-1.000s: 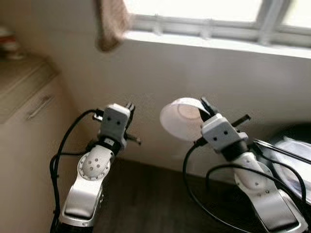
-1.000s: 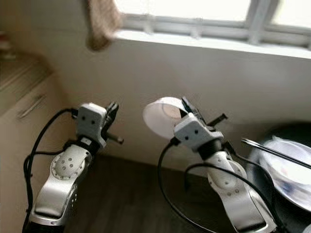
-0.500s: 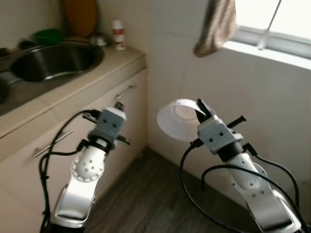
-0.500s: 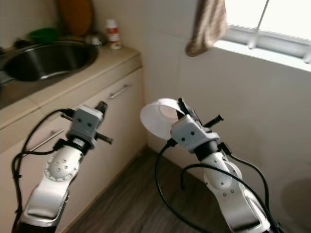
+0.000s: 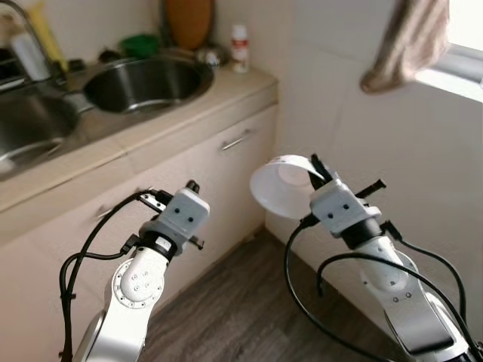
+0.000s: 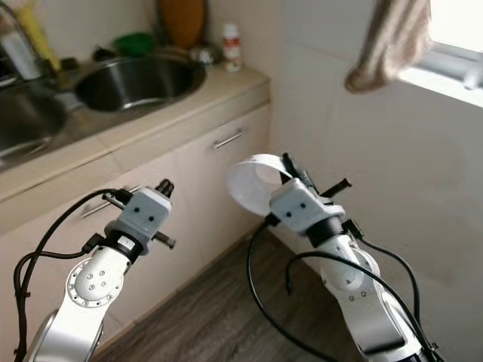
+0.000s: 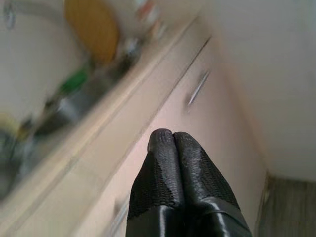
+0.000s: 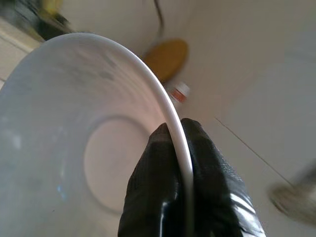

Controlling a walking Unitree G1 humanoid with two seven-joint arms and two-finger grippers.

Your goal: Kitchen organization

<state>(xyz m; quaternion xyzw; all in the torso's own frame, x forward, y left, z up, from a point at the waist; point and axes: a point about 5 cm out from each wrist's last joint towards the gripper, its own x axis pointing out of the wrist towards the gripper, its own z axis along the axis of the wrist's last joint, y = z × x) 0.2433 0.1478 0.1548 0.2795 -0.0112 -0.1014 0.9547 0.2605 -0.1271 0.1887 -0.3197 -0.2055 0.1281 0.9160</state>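
My right gripper [image 5: 318,170] is shut on the rim of a white bowl [image 5: 278,191], held up in front of me with its hollow facing left. In the right wrist view both black fingers [image 8: 159,177] pinch the thin rim of the bowl [image 8: 69,148]. My left gripper [image 7: 173,139] is shut with nothing between its fingers and is raised in front of the cabinet [image 5: 211,188] below the counter. The round steel sink [image 5: 143,81] sits in the counter at upper left.
A small white bottle with a red band [image 5: 240,48], a green item [image 5: 139,45] and a wooden board [image 5: 189,21] stand behind the sink. A cloth [image 5: 404,45] hangs by the window at right. A white wall [image 5: 355,136] meets the cabinet; dark wood floor [image 5: 241,317] lies below.
The camera has swung further left, bringing the sink and counter more into view. The window has slid off to the right. The bowl stays in my right gripper.
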